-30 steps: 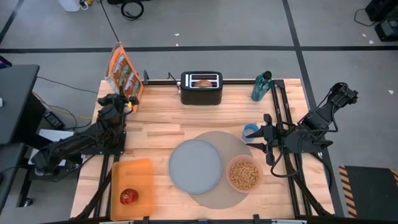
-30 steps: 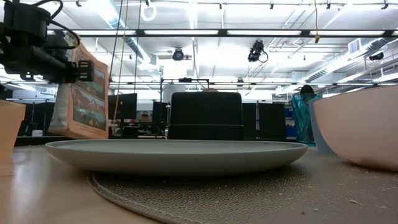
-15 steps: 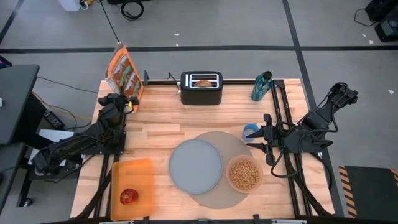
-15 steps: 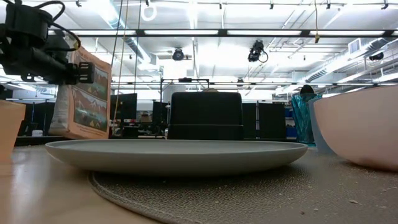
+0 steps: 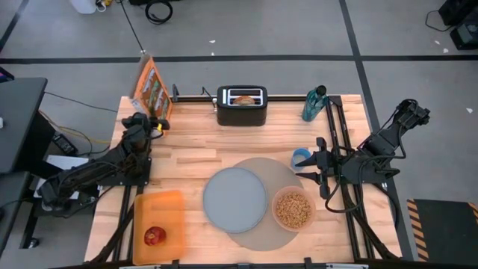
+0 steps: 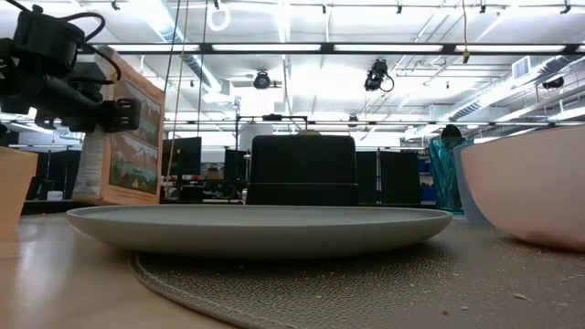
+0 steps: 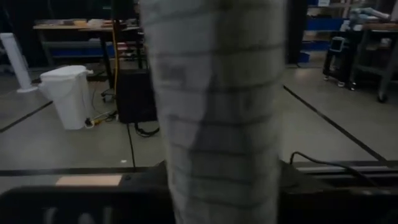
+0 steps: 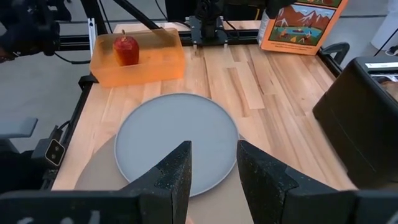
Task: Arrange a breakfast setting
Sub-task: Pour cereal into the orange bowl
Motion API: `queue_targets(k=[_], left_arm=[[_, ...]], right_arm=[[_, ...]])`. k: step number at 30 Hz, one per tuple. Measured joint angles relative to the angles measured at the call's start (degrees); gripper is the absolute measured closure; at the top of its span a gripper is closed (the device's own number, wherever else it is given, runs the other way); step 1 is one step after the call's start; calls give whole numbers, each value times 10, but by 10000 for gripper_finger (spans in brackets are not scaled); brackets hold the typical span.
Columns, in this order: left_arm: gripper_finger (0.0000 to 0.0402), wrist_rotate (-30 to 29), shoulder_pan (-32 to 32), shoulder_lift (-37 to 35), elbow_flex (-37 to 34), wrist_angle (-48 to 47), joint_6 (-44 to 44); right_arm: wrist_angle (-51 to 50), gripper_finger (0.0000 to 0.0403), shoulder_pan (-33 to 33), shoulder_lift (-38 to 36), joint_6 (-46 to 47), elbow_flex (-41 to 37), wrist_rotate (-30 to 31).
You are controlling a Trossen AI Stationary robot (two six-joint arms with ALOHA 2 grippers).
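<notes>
A blue-grey plate (image 5: 234,199) and a pink bowl (image 5: 293,209) of cereal rest on the round grey mat (image 5: 263,166). A red apple (image 5: 153,236) lies in the orange tray (image 5: 158,213) at the near left. A bagel half (image 5: 243,98) sits in the black toaster (image 5: 242,110). My left gripper (image 5: 139,122) is close against a cereal box (image 5: 147,88) standing on its base at the far left. The box's narrow side (image 7: 214,112) fills the middle of the left wrist view. My right gripper (image 8: 213,149) hangs open above the mat's right side and holds nothing.
A blue cup (image 5: 301,157) stands just under my right gripper. A teal bottle (image 5: 314,103) stands at the far right. Bare wood lies between the toaster and the plate.
The cereal box has tipped from a lean to standing upright at the far left. My left gripper has turned a little beside it and stayed in place.
</notes>
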Motion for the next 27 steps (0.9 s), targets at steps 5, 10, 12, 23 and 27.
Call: queue_targets(k=[5, 10, 12, 23, 27], left_arm=[[214, -7, -10, 0, 9, -4, 21], [174, -12, -24, 0, 36, -9, 20], [164, -12, -33, 0, 42, -10, 20], [147, -25, -68, 0, 119, -12, 52], [147, -45, -91, 0, 133, -13, 106]], right_arm=[[0, 268, 0, 0, 6, 0, -1], [0, 268, 0, 0, 15, 0, -2], [0, 268, 0, 0, 15, 0, -2], [0, 268, 0, 0, 19, 0, -3], [0, 268, 0, 0, 19, 0, -3]])
